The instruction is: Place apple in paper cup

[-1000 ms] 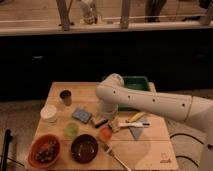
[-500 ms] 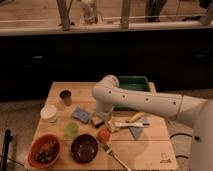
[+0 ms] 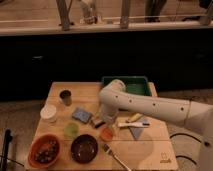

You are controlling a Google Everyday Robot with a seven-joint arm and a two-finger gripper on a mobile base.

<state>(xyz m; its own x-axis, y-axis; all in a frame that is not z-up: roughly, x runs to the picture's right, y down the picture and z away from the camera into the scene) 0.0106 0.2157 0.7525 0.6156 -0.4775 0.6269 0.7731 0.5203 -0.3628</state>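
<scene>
**Arm reaches down over the middle of the tabletop, apple just below it**

The gripper [image 3: 103,121] sits low over the centre of the wooden tabletop [image 3: 150,147], at the end of a thick white arm [image 3: 150,105] that comes in from the right and bends down at a rounded elbow. The gripper is a small dark shape under the arm's end, and whether it is open or closed cannot be told.

Just below and slightly right of the gripper lies the apple [image 3: 106,133], a small round orange-red ball resting on the tabletop; whether the gripper touches it cannot be told. Beside the gripper to the left lies a flat blue-grey square pad [image 3: 82,115]. To the right, under the forearm, are a yellow banana-like piece [image 3: 134,118], a white marker-like stick [image 3: 133,124] and a pale blue cloth [image 3: 136,131].

Left of the apple stands a small translucent green cup [image 3: 71,130]. Further left, near the tabletop's edge, stands the short white paper cup [image 3: 48,113], well apart from the apple. Behind it is a dark metal cup [image 3: 65,97]. Along the front are an orange bowl [image 3: 45,150] with dark contents, a dark brown bowl [image 3: 84,148] and a fork-like utensil [image 3: 116,156]. A green tray [image 3: 137,84] sits at the back, behind the arm.
</scene>
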